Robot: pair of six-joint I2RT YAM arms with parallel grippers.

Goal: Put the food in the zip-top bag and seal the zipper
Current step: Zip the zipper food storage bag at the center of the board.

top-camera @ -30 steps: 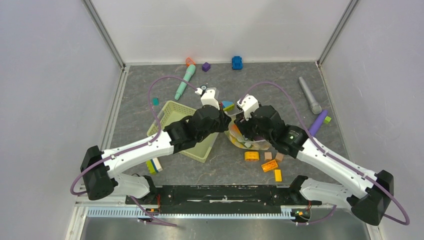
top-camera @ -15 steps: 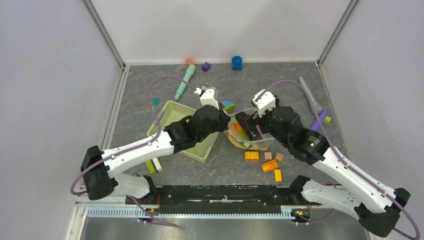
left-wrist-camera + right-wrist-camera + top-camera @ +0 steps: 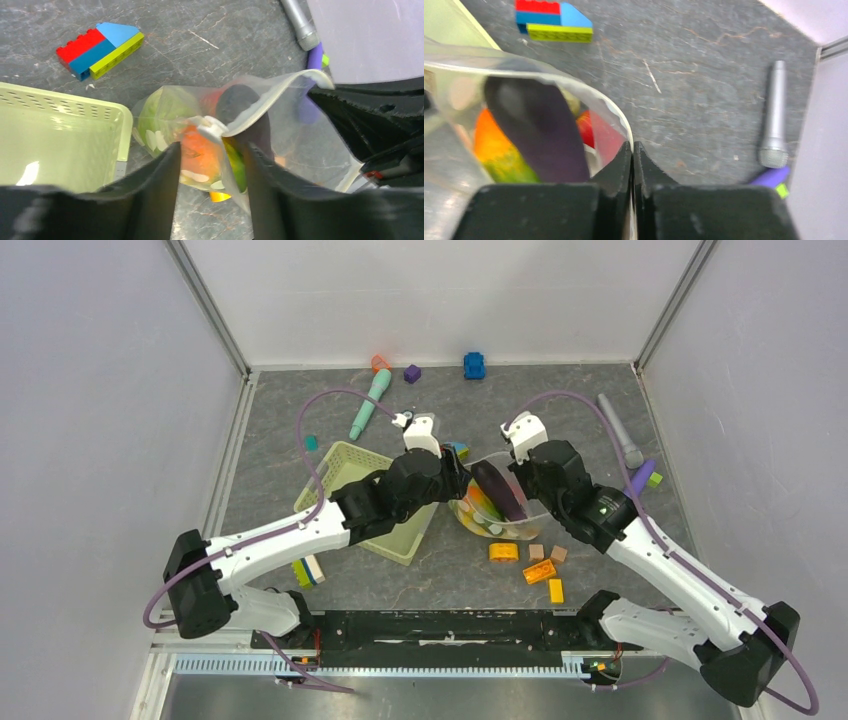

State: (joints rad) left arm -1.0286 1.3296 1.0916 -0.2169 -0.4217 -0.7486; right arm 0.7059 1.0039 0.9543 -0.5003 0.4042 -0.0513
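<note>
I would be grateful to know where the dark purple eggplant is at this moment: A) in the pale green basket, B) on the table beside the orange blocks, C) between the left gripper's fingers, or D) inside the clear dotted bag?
D: in the right wrist view the eggplant shows through the clear wall of the zip-top bag, next to the red tomato and the orange-green mango.

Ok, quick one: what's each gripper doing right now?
Left gripper: open, fingers either side of the bag at its top edge.
Right gripper: closed, pinching the bag's rim.
</note>
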